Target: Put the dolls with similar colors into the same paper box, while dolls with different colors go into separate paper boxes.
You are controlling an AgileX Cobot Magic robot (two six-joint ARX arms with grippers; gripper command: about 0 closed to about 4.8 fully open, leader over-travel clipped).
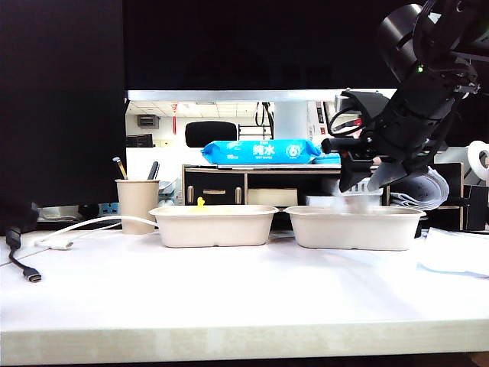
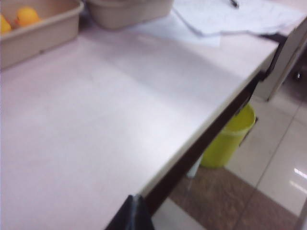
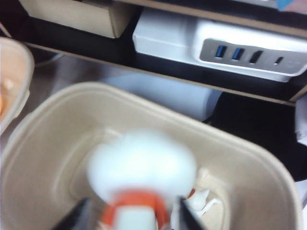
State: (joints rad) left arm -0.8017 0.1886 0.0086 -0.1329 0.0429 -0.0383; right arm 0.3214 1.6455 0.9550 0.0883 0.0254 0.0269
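Your right gripper (image 3: 132,218) hangs over the right-hand paper box (image 1: 355,228), its fingers (image 3: 79,218) apart on either side of the blurred white figure with orange marks (image 3: 141,177), and you cannot tell whether they touch it. In the left paper box (image 1: 214,225) at frame centre, a yellow duck (image 1: 201,202) peeks above the rim. Your left gripper (image 2: 132,215) shows only a dark tip over the table (image 2: 120,120), state unreadable

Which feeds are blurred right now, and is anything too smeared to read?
Right wrist view: the white doll with orange marks between the right claw fingers is motion-smeared over the right paper box; whether it is gripped is unclear. Exterior view: that doll and the left claw are smeared, the rest sharp. Left wrist view: soft focus; yellow ducks are blobs; left claw barely shows.
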